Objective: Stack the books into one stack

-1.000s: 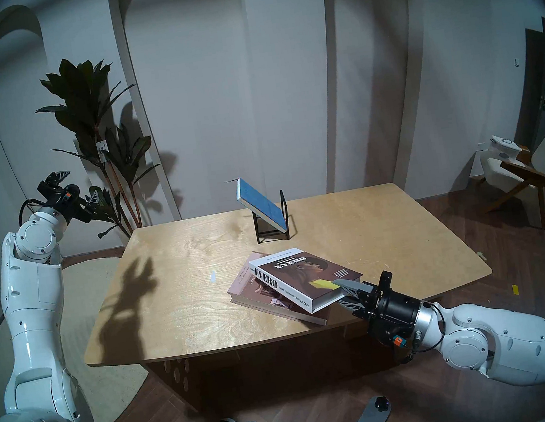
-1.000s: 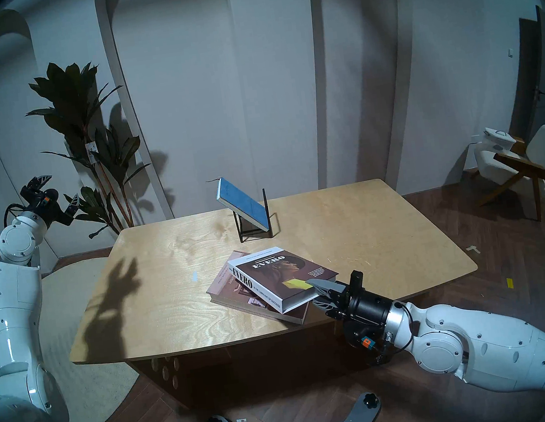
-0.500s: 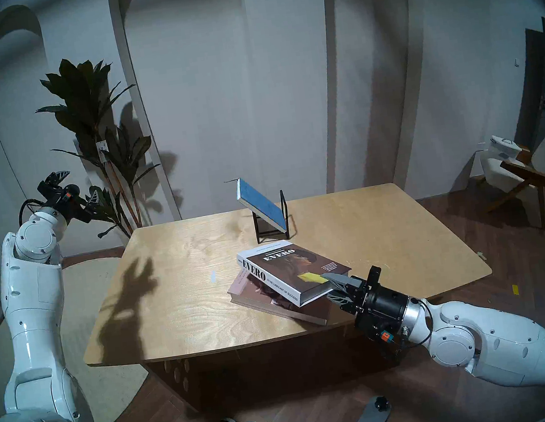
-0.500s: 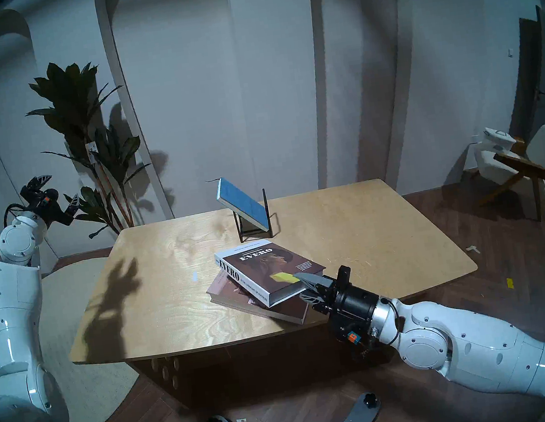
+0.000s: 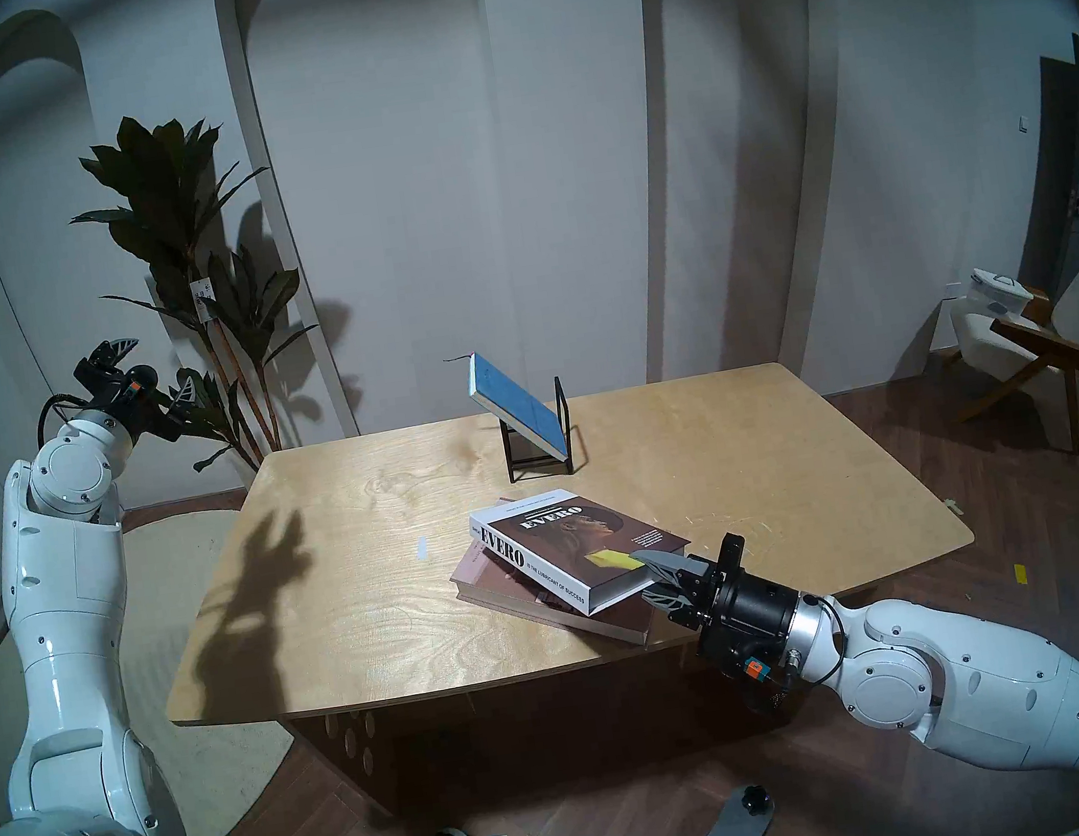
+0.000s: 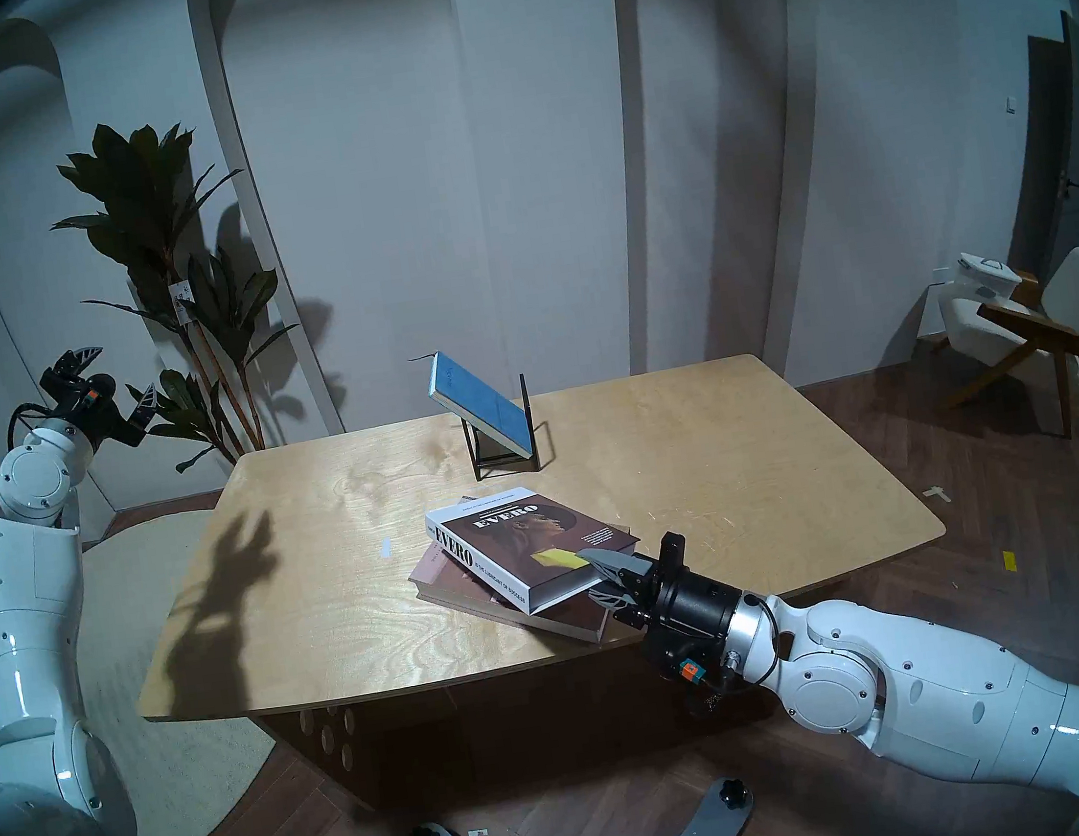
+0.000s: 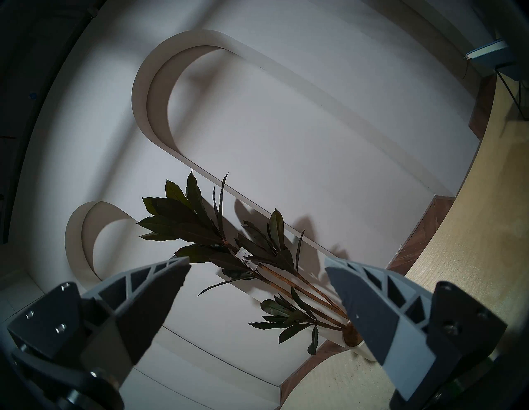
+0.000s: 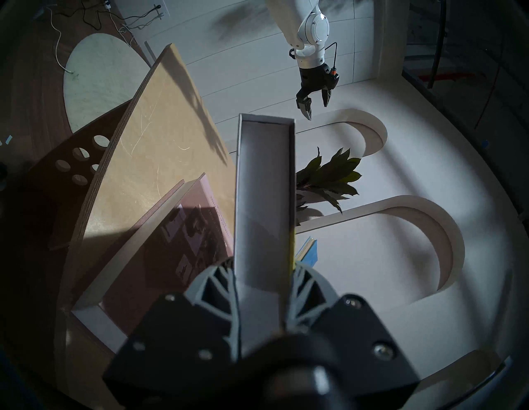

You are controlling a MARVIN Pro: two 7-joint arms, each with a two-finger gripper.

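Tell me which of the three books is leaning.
The thin blue book: it leans tilted in the black wire rack, while the EVERO book is held just above the mauve-brown book.

— What sits between the right gripper [image 8: 263, 289] fingers?
— The page edge of the brown book [image 8: 264, 186], clamped from both sides.
— And below it?
— The mauve book [image 8: 160, 257], flat on the wooden table [image 8: 148, 128]. Beyond hangs the left gripper [image 8: 316, 104], jaws apart, with a plant [image 8: 329, 177] nearby.
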